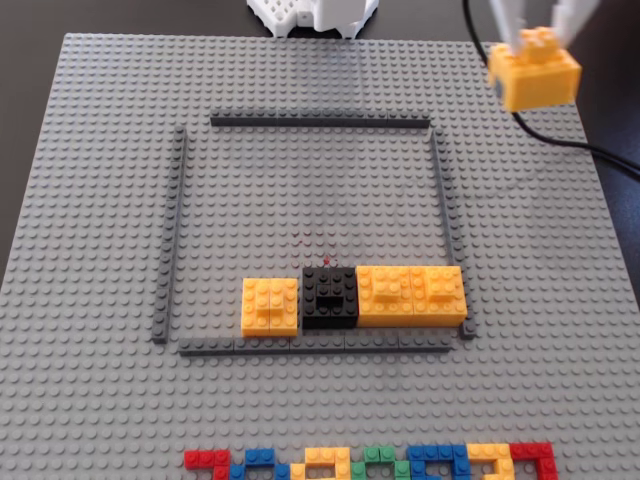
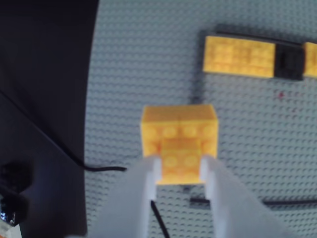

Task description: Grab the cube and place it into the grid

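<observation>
Grey studded baseplate (image 1: 100,200) covers most of the dark worktop (image 1: 620,110) we see in the fixed view. Near its far right corner the gripper (image 1: 538,38) is clamped on the cube (image 1: 535,75), its white fingers (image 2: 143,183) pressed against the small raised brick on top; the cube appears lifted off the studs, though we cannot be sure. It sits outside the grid (image 1: 320,122). Inside, along the near strip, we see a square yellow block (image 1: 270,305), a black block (image 1: 330,297) and a wider yellow block (image 1: 410,295). A multicoloured brick row (image 1: 370,463) lines the near edge.
</observation>
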`<act>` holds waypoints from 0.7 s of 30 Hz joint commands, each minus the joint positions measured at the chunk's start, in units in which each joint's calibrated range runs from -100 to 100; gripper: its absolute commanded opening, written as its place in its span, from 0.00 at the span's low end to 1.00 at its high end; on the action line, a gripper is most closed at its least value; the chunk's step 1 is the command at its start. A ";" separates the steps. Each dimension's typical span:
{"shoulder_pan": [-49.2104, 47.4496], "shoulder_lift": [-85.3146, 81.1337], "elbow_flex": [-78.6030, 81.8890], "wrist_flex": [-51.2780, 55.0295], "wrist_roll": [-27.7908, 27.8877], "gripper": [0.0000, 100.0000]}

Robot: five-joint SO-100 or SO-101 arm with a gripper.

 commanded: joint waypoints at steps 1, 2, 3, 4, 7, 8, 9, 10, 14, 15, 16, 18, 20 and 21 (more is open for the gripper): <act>5.19 -9.13 3.40 -1.29 1.86 0.05; 6.22 -9.64 4.21 -1.29 2.25 0.05; 7.33 -10.33 5.30 -1.39 2.74 0.05; 8.43 -10.85 6.30 -1.59 3.13 0.05; 11.97 -12.31 9.74 -2.47 4.54 0.05; 13.15 -12.57 10.92 -2.86 5.03 0.05; 14.32 -12.91 12.28 -3.35 5.57 0.04; 15.72 -13.08 13.82 -4.03 6.11 0.04; 20.36 -13.43 18.35 -6.28 8.21 0.04; 21.47 -13.43 19.26 -6.81 8.79 0.04; 22.65 -13.43 20.44 -7.50 9.43 0.04; 24.56 -13.34 22.34 -8.72 10.65 0.04; 26.04 -13.51 24.24 -9.65 12.06 0.04; 26.63 -13.51 24.97 -9.94 12.65 0.04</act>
